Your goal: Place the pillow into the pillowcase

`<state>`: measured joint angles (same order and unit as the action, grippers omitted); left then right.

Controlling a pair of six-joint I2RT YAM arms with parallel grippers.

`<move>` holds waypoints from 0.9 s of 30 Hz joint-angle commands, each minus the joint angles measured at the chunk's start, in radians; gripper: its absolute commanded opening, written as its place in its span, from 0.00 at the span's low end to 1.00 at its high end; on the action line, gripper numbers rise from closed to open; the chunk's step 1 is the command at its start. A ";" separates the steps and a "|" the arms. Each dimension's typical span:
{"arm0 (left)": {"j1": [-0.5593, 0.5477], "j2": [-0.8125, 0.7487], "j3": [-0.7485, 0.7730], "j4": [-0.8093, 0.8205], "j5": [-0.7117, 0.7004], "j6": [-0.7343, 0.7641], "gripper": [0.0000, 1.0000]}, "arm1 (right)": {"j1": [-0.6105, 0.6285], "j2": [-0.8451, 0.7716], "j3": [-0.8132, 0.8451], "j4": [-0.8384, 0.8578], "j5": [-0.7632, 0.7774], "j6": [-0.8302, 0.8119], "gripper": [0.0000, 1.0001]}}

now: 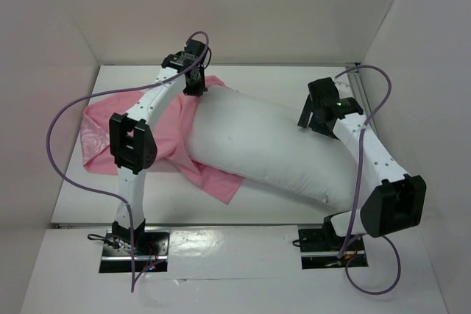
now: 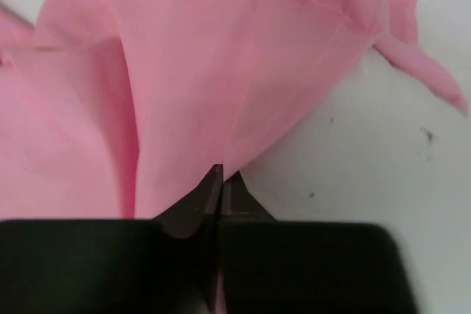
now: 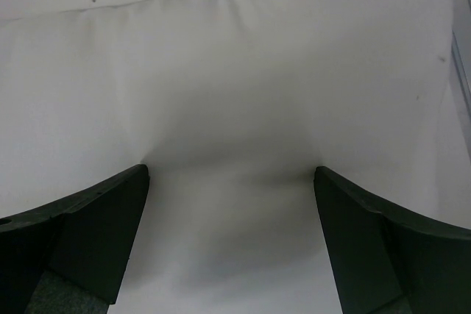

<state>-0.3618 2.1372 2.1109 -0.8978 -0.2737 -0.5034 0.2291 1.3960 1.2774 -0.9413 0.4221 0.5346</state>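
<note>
The white pillow (image 1: 268, 145) lies slantwise across the middle of the table, its left end on the pink pillowcase (image 1: 103, 130). The pillowcase spreads to the left and under the pillow. My left gripper (image 1: 195, 87) is at the far edge of the pillowcase, shut on a pinch of the pink cloth (image 2: 213, 93), which rises in a tent from its fingertips (image 2: 210, 182). My right gripper (image 1: 313, 119) is open, its fingers (image 3: 110, 218) pressed down into the pillow's right part (image 3: 235, 108), with the fabric dented between them.
White walls close in the table on the left, back and right. A metal rail (image 1: 364, 101) runs along the right side. Purple cables (image 1: 59, 130) loop off both arms. The arm bases (image 1: 132, 244) sit at the near edge.
</note>
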 commanded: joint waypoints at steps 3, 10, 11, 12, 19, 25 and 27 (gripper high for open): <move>0.000 -0.028 0.049 0.034 0.121 0.022 0.00 | -0.016 -0.032 -0.176 0.085 -0.055 -0.018 0.89; -0.058 -0.112 0.006 0.115 0.293 0.083 0.00 | 0.091 -0.074 -0.182 0.275 -0.261 -0.024 0.00; -0.080 -0.121 0.017 0.115 0.306 0.092 0.00 | 0.134 -0.086 -0.138 0.286 -0.249 -0.013 0.00; -0.092 -0.122 0.029 0.106 0.318 0.103 0.00 | 0.150 -0.097 -0.110 0.297 -0.249 -0.013 0.00; -0.193 -0.154 0.144 0.068 0.479 0.103 0.00 | 0.309 -0.126 0.187 0.245 -0.134 0.031 0.00; -0.241 -0.165 0.144 0.100 0.599 0.059 0.00 | 0.423 -0.167 0.150 0.262 -0.016 0.132 0.00; -0.241 -0.143 0.132 0.120 0.526 0.059 0.00 | 0.432 -0.192 0.040 0.288 0.010 0.169 0.00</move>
<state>-0.5629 2.0289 2.2169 -0.8791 0.1467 -0.3985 0.6281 1.2388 1.4048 -0.7712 0.4221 0.5930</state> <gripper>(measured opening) 0.032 0.033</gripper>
